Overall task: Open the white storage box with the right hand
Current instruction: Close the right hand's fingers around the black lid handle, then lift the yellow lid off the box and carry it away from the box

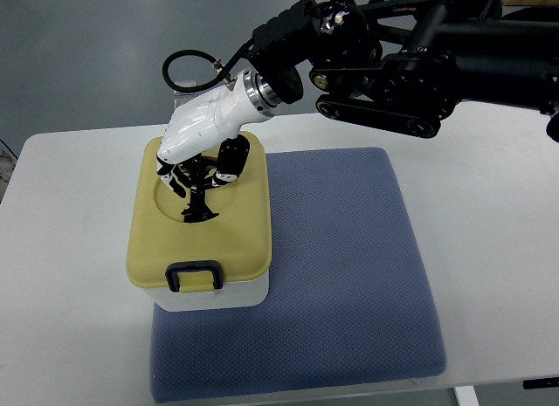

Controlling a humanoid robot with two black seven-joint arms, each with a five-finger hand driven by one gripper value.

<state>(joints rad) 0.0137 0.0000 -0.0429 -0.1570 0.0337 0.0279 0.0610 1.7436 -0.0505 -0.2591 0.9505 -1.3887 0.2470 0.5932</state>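
- Storage box (208,292), white in the body under a pale yellow lid (236,240), is what we find at the left back corner of the blue mat (349,266), partly overhanging its left edge.
- We see the white counter (489,179) carrying everything, with the mat spread over its middle.
- Our right arm (419,57), black and jointed, reaches in from the upper right and angles down toward the box.
- Our right robot hand (205,153), white-shelled, sits over the round recess in the lid, its fingers (199,183) curled downward around a dark handle (201,212) there; we read this as a grip, though the exact contact is partly hidden.
- We note a black latch (194,276) at the lid's front edge, lying flat, and the lid seated on the box.
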